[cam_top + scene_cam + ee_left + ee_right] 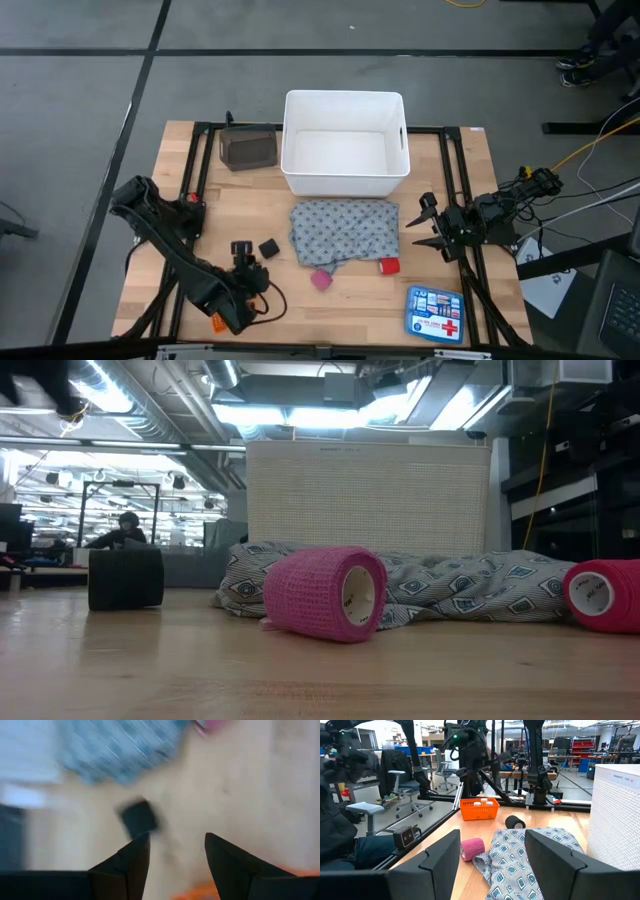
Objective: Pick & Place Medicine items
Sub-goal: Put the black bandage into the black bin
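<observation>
A grey dotted cloth (343, 232) lies crumpled in front of the white bin (345, 183). A black roll (268, 248) lies on its side to the cloth's left, with a pink roll (321, 279) and a red roll (389, 266) at the cloth's near edge. The low view shows the pink roll (325, 592), black roll (125, 578), red roll (603, 595) and cloth (450, 585). My left gripper (243, 250) hovers open just left of the black roll (139, 817). My right gripper (422, 222) waits open at the table's right side, facing the cloth (520, 855). Small white round pieces sit in an orange basket (480, 807).
A dark box (248, 148) stands left of the bin at the far side. A blue first-aid pouch (436, 312) lies near the right front corner. The orange basket (218, 322) sits at the near left edge under the left arm. Bare wood shows between the rolls and the near edge.
</observation>
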Tool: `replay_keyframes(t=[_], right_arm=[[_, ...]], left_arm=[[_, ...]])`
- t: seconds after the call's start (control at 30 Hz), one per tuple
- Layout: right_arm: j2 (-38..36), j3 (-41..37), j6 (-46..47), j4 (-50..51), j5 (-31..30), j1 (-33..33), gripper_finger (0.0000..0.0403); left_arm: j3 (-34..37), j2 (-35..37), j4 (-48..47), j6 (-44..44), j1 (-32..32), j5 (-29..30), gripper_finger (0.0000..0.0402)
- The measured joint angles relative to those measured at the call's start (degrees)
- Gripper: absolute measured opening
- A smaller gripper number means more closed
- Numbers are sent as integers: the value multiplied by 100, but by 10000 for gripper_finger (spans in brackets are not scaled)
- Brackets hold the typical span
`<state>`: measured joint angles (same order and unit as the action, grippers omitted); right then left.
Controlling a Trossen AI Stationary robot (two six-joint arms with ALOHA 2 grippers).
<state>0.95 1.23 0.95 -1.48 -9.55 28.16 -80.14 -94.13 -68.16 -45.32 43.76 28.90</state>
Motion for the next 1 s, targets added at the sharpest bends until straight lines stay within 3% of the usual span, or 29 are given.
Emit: replay_keyframes(t=[0.17, 0.37, 0.6, 0.7, 1.0], right_arm=[[0, 0, 0, 0, -1, 0, 224], [-1, 0, 0, 0, 0, 0, 224], [-2, 0, 0, 2, -1, 0, 224], [-1, 0, 0, 1, -1, 0, 224], [0, 0, 0, 0, -1, 0, 224]], left_arm=[[121, -65, -418, 596, -186, 1236, 184], [1003, -85, -398, 509, -328, 1957, 184], [2006, -87, 9, 664, -120, 1647, 184], [2087, -89, 317, 888, 6, 1349, 184], [2083, -79, 566, 1018, 83, 1222, 184]])
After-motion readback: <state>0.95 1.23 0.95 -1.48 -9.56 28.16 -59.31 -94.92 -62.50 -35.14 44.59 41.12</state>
